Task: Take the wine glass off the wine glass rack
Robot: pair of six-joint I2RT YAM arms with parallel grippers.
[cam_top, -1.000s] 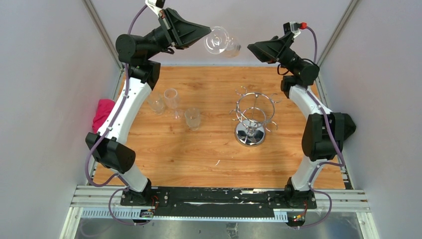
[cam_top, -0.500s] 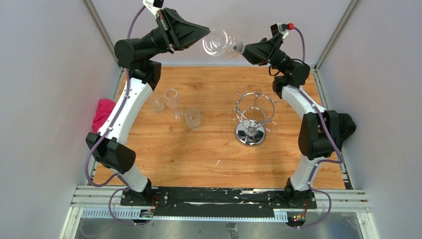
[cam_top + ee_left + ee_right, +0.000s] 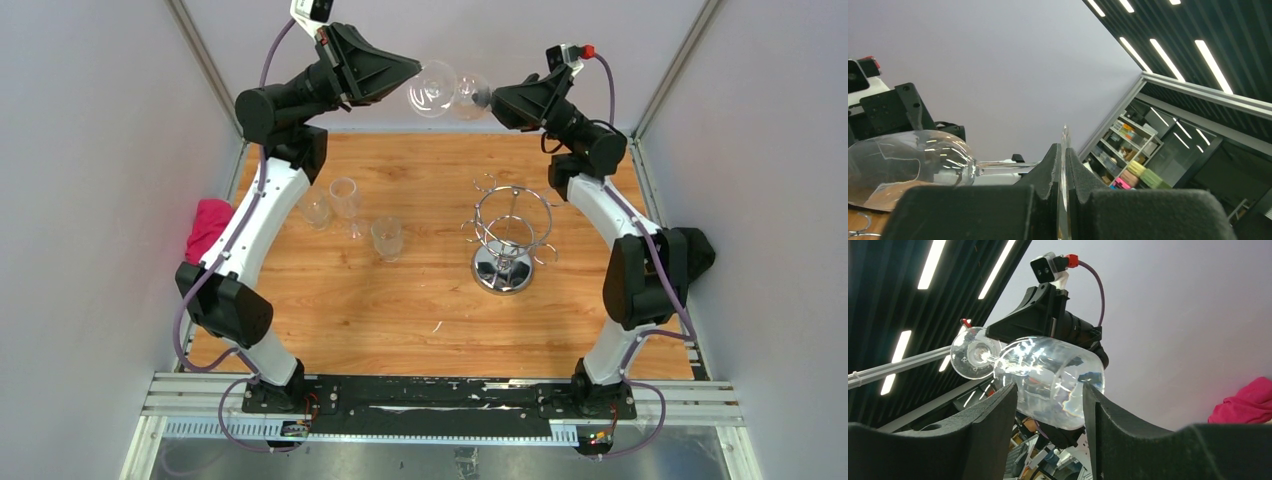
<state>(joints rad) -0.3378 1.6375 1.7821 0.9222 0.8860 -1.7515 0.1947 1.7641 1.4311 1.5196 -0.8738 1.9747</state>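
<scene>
The clear, thin-walled wine glass (image 3: 455, 90) is off the rack and lies on its side in the air, high above the far edge of the orange-brown wood-grain surface (image 3: 400, 310), between the two arms. The left hand (image 3: 418, 68) is clamped tight on the flat round foot of the glass. From the left wrist, its black fingers (image 3: 1050, 167) pinch the thin edge of the foot, and the slim stem runs sideways to the rounded bowl (image 3: 908, 165).

The right hand (image 3: 495, 97) meets the glass from the other side, at the bowl end. Its two matte black fingers (image 3: 998, 420) stand apart with the curved, glinting bowl (image 3: 1053, 380) showing between them. Whether they touch the glass I cannot tell.

The shiny chrome wire rack (image 3: 503, 268), with its round mirrored base, thin rod and ring of curled hooks, stands upright on the surface below, well apart from the glass. Two clear tumblers (image 3: 343, 195) and a stemmed glass stand left of it, and a pink cloth (image 3: 205, 225) lies at the left edge.
</scene>
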